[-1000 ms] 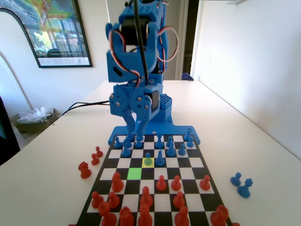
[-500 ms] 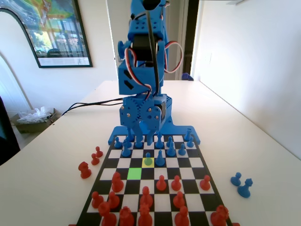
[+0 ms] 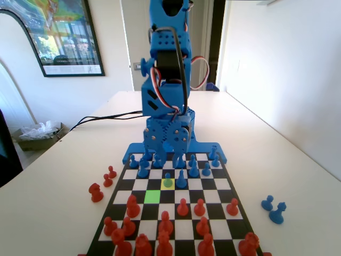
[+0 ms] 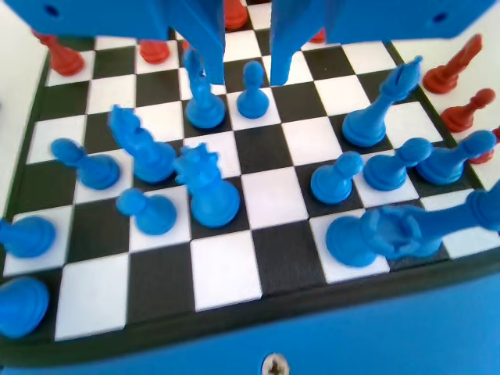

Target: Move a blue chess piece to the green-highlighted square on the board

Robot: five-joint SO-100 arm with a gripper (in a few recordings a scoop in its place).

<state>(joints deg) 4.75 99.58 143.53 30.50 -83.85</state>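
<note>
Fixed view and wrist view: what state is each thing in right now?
Gripper: open, empty, low over the blue back rows.
Blue chess piece: upright on the yellow square.
Green-highlighted square: unoccupied.
Board: flat on the table.

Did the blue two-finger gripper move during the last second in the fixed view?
Yes. The blue two-finger gripper shifted right and lower, toward the black-and-white checkered board's blue back row.

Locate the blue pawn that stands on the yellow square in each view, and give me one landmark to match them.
Fixed view: the blue pawn stands mid-board on the yellow-highlighted square, diagonally next to the green-highlighted square.
Wrist view: upper centre, on a white square.
Shared landmark: the taller blue piece beside it, right of it in the fixed view, left in the wrist view.
</note>
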